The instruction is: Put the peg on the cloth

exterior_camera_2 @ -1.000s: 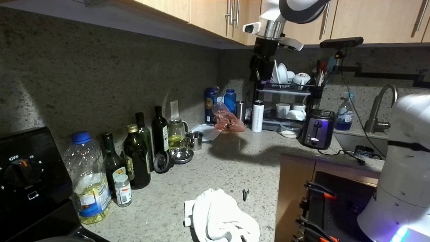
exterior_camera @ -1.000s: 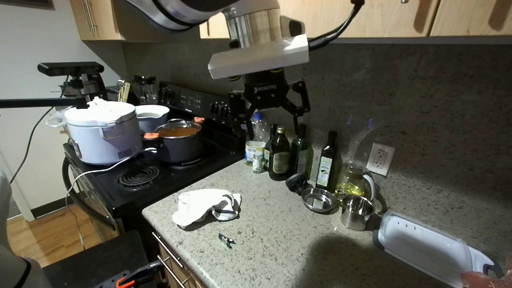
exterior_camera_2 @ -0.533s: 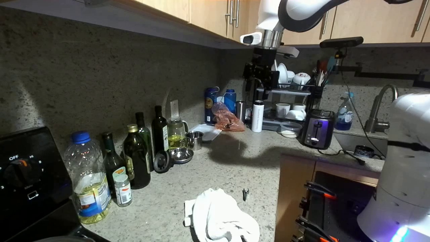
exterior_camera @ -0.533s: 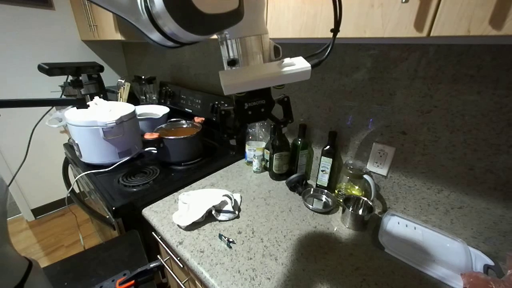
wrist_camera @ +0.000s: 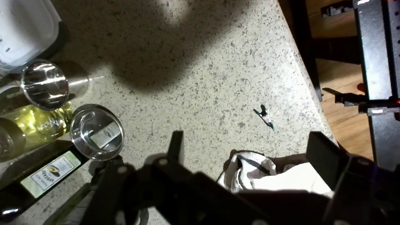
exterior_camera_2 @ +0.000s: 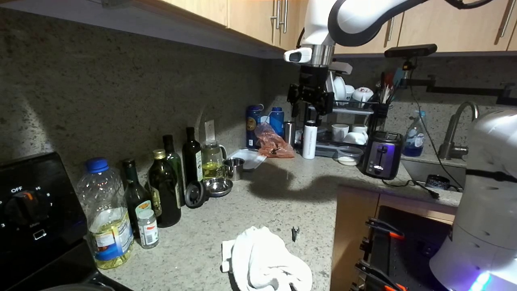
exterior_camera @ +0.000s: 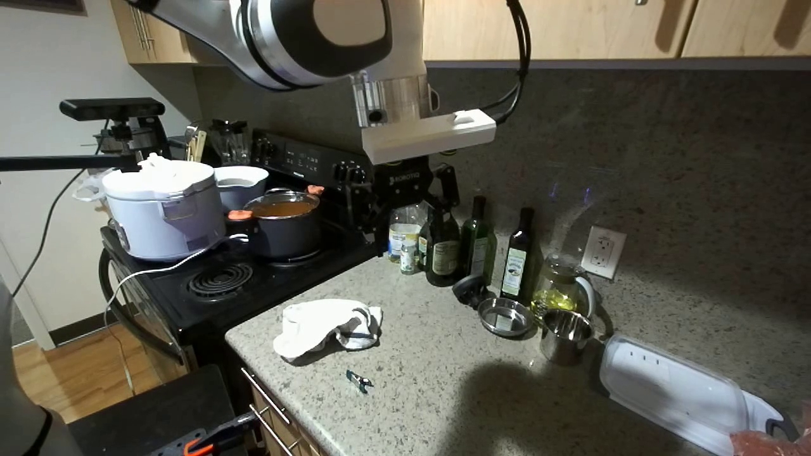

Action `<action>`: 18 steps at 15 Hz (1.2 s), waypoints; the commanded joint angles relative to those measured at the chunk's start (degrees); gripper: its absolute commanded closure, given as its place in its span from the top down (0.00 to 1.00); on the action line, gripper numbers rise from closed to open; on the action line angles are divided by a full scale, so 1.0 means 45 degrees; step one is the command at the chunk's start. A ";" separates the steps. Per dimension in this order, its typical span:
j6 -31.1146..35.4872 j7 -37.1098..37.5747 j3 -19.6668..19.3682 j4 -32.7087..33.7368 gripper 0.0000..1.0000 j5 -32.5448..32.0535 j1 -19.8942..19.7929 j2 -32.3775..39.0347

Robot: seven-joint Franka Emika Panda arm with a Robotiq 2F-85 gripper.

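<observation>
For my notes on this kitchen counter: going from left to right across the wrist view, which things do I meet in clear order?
Metal cup, metal dish, peg, wooden floor, black stand. The cloth is left out: it reaches past the peg on both sides.

Counter (wrist_camera: 203, 103) well below fingers (wrist_camera: 323, 156) | wrist view: peg (wrist_camera: 266, 120) on it, beyond fingers | cloth (wrist_camera: 278, 178) on it, seen between fingers | bowl (wrist_camera: 97, 132), cup (wrist_camera: 45, 84) left of fingers
</observation>
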 commanded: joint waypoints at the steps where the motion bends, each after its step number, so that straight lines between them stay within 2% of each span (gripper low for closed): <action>1: -0.0012 -0.0099 0.0234 0.0018 1.00 0.0130 -0.0253 0.0019; 10: 0.0606 -0.2575 0.0437 -0.0380 1.00 0.0118 0.0055 0.1082; 18: 0.1879 -0.5012 0.0860 -0.0752 1.00 0.1369 0.0370 0.2926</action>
